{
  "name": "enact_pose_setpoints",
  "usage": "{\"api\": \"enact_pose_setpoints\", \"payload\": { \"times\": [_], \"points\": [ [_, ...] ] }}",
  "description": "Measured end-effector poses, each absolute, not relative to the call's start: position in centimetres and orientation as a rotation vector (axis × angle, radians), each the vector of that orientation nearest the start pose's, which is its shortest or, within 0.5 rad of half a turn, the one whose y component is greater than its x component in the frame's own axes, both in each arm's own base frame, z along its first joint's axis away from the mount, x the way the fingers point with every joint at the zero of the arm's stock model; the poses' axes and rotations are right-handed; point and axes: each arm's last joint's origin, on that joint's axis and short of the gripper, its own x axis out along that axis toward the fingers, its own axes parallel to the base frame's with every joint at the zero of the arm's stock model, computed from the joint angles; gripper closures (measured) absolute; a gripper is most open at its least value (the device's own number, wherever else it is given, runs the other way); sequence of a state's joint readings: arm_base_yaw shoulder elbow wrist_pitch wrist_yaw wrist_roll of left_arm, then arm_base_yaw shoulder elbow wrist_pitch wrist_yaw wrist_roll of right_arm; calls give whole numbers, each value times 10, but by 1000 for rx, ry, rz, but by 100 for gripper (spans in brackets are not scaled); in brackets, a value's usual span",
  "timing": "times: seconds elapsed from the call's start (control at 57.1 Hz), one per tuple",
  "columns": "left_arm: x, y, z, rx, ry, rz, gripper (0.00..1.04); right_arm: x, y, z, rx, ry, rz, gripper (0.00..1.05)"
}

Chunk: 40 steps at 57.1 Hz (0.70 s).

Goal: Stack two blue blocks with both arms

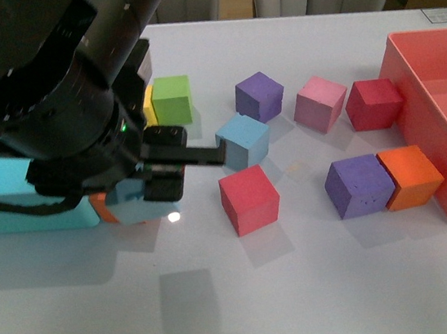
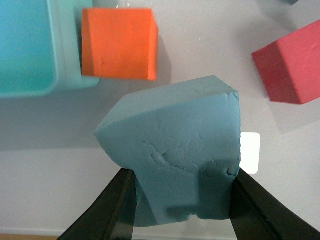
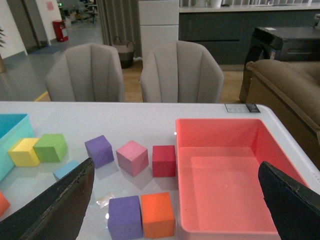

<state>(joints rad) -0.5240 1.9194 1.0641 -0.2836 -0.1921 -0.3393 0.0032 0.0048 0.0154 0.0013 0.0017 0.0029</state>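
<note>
One blue block [image 2: 175, 145] is pinched between the black fingers of my left gripper [image 2: 182, 200] and hangs tilted well above the table. In the front view that block [image 1: 132, 205] shows under the bulky left arm, with the left gripper [image 1: 156, 188] shut on it beside the turquoise bin. The other blue block [image 1: 243, 140] rests on the table a short way to the right, also visible in the right wrist view [image 3: 67, 170]. My right gripper [image 3: 175, 205] is held high with its fingers [image 3: 60, 210] spread wide and nothing between them. It does not show in the front view.
A turquoise bin [image 1: 12, 191] and an orange cube [image 2: 117, 45] lie under the left arm. A red cube [image 1: 249, 199] sits close to the held block. Yellow, green, purple, pink, dark red and orange cubes are scattered across the table. A pink tray [image 1: 438, 106] stands at the right edge.
</note>
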Motion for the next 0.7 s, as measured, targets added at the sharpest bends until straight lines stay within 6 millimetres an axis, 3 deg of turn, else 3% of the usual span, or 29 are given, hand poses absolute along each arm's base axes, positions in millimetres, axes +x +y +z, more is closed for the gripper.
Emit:
{"api": "enact_pose_setpoints", "payload": {
  "times": [0.228, 0.368, 0.701],
  "points": [
    [344, -214, 142, 197, 1024, -203, 64, 97, 0, 169, 3, -12, 2, 9],
    [365, -243, 136, 296, 1032, -270, 65, 97, 0, 169, 3, -12, 2, 9],
    [402, -286, 127, 458, 1007, -382, 65, 97, 0, 169, 3, -12, 2, 9]
  ]
}}
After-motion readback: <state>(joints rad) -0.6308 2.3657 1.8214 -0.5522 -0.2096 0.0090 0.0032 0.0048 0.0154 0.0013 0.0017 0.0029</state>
